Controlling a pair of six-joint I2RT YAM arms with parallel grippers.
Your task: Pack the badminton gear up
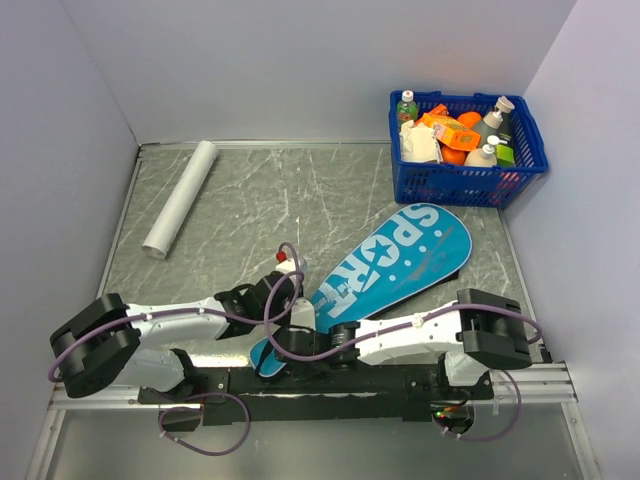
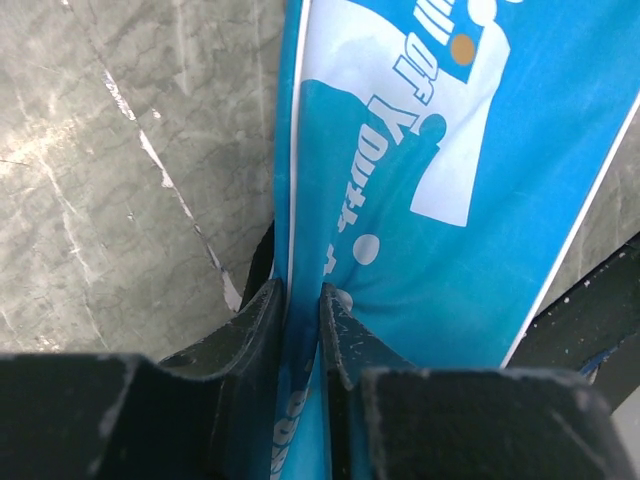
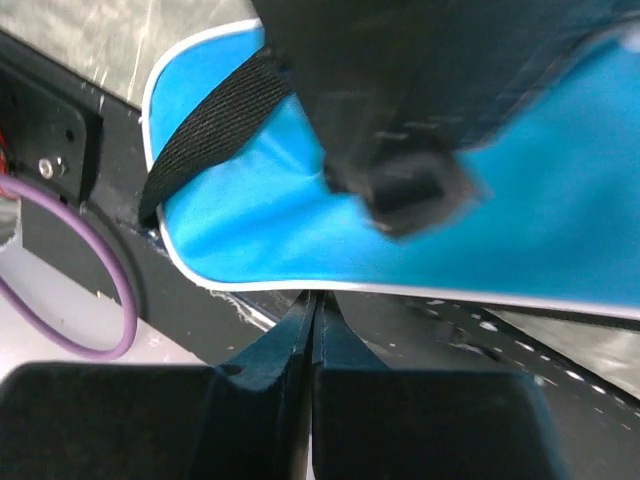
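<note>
Where the left gripper [image 2: 300,305] meets the bag [image 1: 400,260], its jaws are drawn narrow on a fold of teal cloth at the bag's left edge. One finger [image 2: 262,330] sits on each side, so the cloth is pinched.

Right gripper [image 3: 312,305]: the jaws are fully together, with their tips at the white piping of the bag's near end. Whether they nip the piping or merely touch it cannot be told. A black strap [image 3: 205,125] crosses that rounded end, and a blurred dark part [image 3: 410,190] hangs over the cloth.

Bag: it lies flat on the table [image 1: 300,190]. Its narrow end sits between the two grippers at the near edge, and its broad lettered head points far and right.

No racket or shuttlecock can be made out with certainty in any view. A small red-and-white item [image 1: 285,258] just beyond the left wrist is too small to name.

Away from the work, a white roll [image 1: 180,200] lies far left. A blue basket [image 1: 465,185] of groceries stands in the far right corner, right beside the bag's broad head.

Judged progress: uncertain, probably late. If the rackets are already inside, what remains is likely closing the narrow end. The opening itself is not shown, so neither point can be confirmed.
</note>
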